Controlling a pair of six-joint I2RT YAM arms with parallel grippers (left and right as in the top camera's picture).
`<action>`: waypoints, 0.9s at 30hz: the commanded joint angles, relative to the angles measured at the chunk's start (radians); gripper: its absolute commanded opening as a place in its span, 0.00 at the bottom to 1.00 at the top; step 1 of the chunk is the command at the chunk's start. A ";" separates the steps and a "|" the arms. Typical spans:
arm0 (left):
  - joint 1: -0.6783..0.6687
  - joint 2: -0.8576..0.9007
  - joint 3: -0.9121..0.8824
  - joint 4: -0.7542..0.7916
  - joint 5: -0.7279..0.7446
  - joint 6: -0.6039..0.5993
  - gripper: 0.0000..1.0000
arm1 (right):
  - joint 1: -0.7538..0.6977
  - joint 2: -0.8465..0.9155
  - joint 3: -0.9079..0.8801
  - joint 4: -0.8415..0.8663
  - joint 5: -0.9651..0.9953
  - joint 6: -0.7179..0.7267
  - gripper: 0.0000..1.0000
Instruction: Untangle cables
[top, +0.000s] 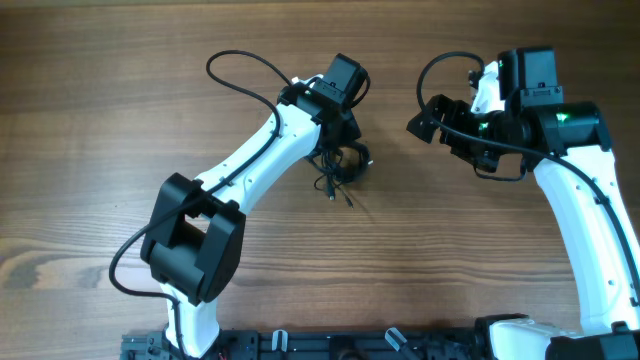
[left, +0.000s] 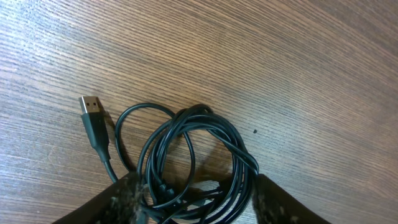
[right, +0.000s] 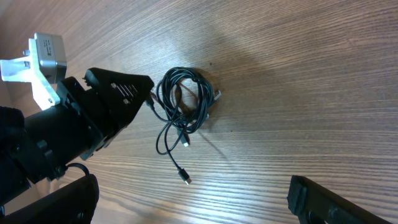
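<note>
The cables (top: 343, 166) are thin black cords bunched in a small coiled knot at the table's middle, with loose ends trailing toward the front. In the left wrist view the coil (left: 186, 149) lies on the wood with a USB plug (left: 91, 109) sticking out to the left. My left gripper (top: 341, 147) is right over the knot. Its fingers (left: 196, 202) are open and stand on either side of the coil's near part. My right gripper (top: 420, 122) is open and empty, apart to the right of the knot. Its view shows the coil (right: 185, 99), a small plug end (right: 186, 180) and its own wide-open fingers (right: 193, 208).
The left arm's thicker black cable (top: 240, 72) loops over the table behind it. The right arm's own cable (top: 450, 70) loops near its wrist. The left gripper's body (right: 112, 99) sits just left of the coil in the right wrist view. The table is bare wood (top: 100, 130).
</note>
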 joint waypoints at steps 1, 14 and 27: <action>-0.002 0.008 0.008 -0.004 -0.021 0.006 0.77 | 0.003 0.008 -0.005 0.003 0.017 0.007 1.00; -0.002 0.008 0.008 0.000 -0.025 0.006 1.00 | 0.003 0.008 -0.005 0.003 0.017 0.006 1.00; 0.050 0.008 0.008 -0.040 -0.046 0.000 0.99 | 0.003 0.008 -0.005 0.004 0.018 0.006 1.00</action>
